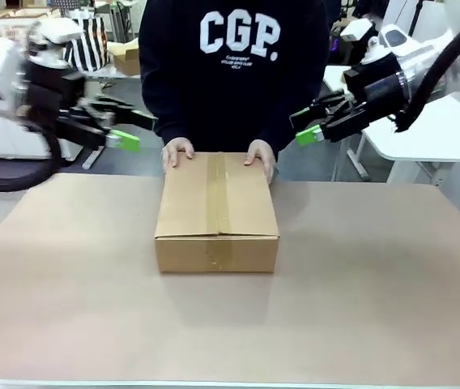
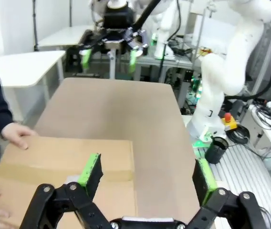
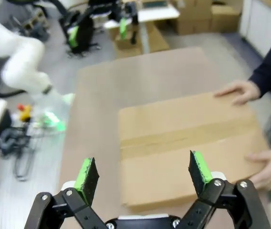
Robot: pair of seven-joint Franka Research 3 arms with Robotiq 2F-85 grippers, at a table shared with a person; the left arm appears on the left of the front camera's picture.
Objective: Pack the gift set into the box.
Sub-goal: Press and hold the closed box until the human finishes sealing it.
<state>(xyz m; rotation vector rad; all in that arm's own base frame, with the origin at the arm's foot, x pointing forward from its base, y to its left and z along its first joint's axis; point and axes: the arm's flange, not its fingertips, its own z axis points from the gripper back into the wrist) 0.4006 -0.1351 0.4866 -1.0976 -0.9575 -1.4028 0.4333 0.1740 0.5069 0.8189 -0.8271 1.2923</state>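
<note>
The box [image 1: 217,209] is a brown carton lying shut in the middle of the table, with a strip of tape along its top. A person's hands [image 1: 178,151] rest on its far edge. The gift set is out of view. My left gripper [image 1: 131,130] hovers open above the table, left of the box and level with the person's hands. My right gripper [image 1: 304,126] hovers open on the other side. In the left wrist view my left gripper [image 2: 147,174] is above the box [image 2: 68,162]. In the right wrist view my right gripper [image 3: 142,171] gapes over the box [image 3: 183,143].
The table [image 1: 376,284] has a plain brown top with free room to the left, right and front of the box. A white side table [image 1: 449,130] stands at the far right. The right arm's white base [image 2: 216,95] stands beside the table edge, with cables and a red stop button near it.
</note>
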